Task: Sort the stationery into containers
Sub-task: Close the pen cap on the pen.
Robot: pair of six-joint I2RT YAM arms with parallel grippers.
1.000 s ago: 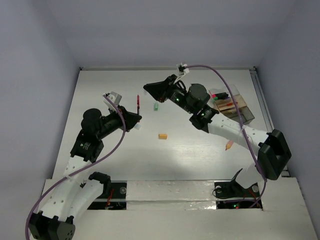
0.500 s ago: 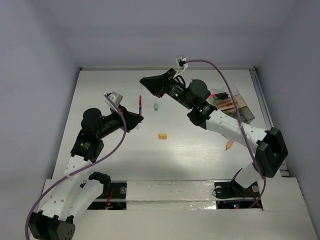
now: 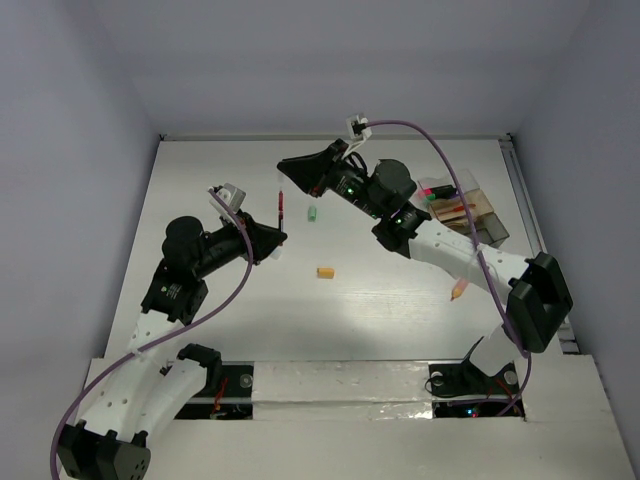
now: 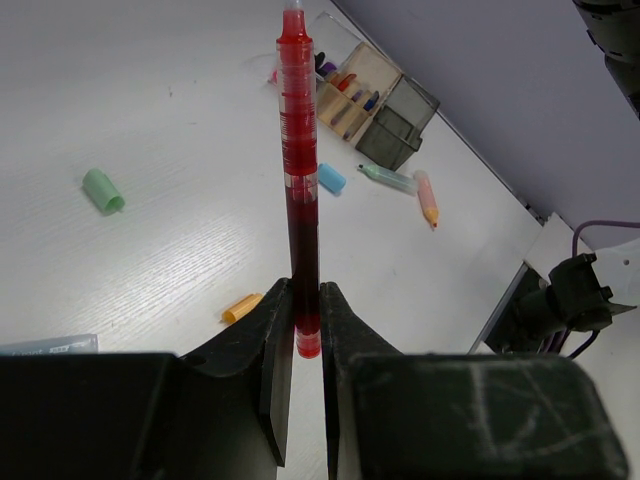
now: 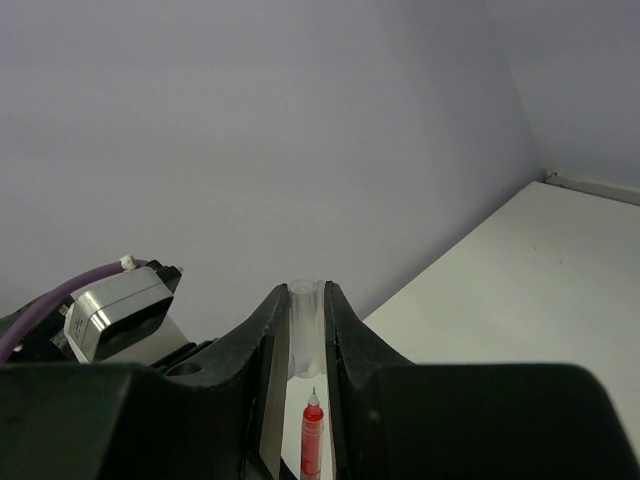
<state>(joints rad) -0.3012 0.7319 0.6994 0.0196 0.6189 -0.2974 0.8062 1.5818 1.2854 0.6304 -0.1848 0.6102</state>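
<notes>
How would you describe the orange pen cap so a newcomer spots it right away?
In the top view, look at the middle of the white table, between the left arm and the right arm. The orange pen cap lies flat there alone, lower in the view than the small green piece. It is the only short orange piece; the other orange item, off to the right, is long and pointed.

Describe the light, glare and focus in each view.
Top external: soft even light, hardly any shadows, small items tiny. Left wrist: the red pen is crisp, a pale sheen lies across the white table, and the dark jaws in front lose detail. Right wrist: the clear cap is slightly soft and low in contrast against the plain lilac wall; the jaws are near-black.
</notes>
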